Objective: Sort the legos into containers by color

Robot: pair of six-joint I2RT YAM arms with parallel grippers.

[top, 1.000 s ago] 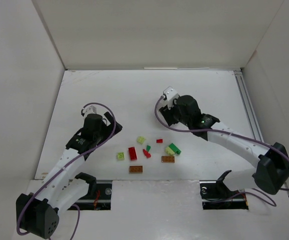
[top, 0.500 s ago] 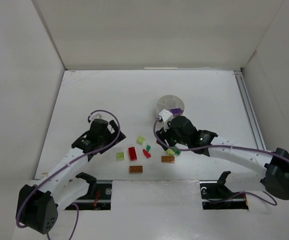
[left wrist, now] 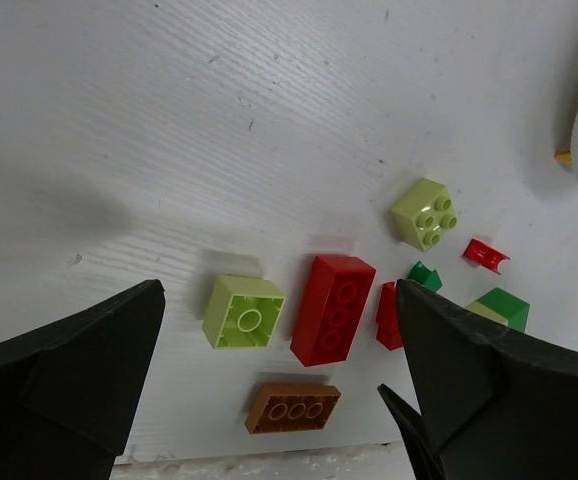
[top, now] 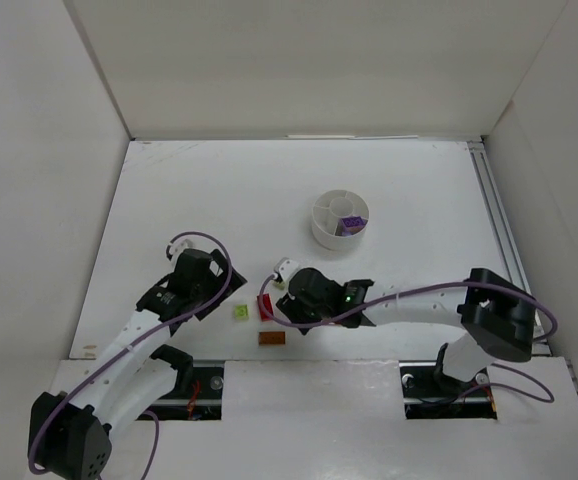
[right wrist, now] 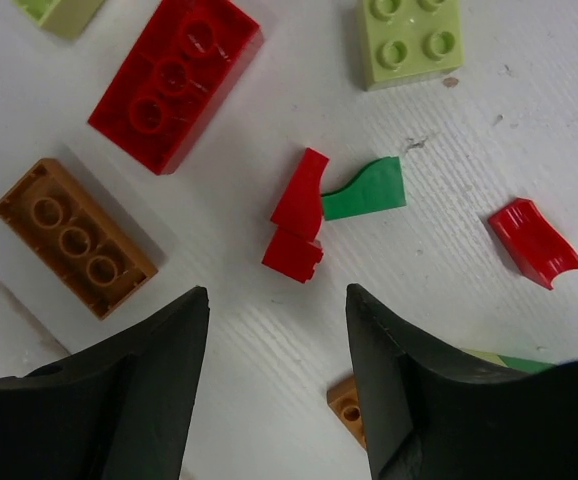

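The round white dish (top: 321, 212) stands at the middle right with a purple lego (top: 349, 222) in one section. The other legos lie near the front edge. The left wrist view shows an upturned yellow-green brick (left wrist: 245, 312), a long red brick (left wrist: 333, 308) and an orange-brown brick (left wrist: 292, 408). My left gripper (left wrist: 279, 296) is open and empty above them, left of the pile (top: 221, 294). My right gripper (right wrist: 279, 296) is open and empty just above a small red piece (right wrist: 299, 215) and a green curved piece (right wrist: 364, 190), and it covers much of the pile in the top view (top: 291, 300).
White walls enclose the table on three sides. A rail (top: 497, 225) runs along the right side. The table's front edge (top: 299, 358) lies just below the orange-brown brick (top: 272, 339). A second orange-brown brick (right wrist: 347, 408) lies by my right finger.
My right arm has swung from over the dish down and left to the lego pile, uncovering the dish with the purple lego. My left arm has drawn slightly nearer the front.
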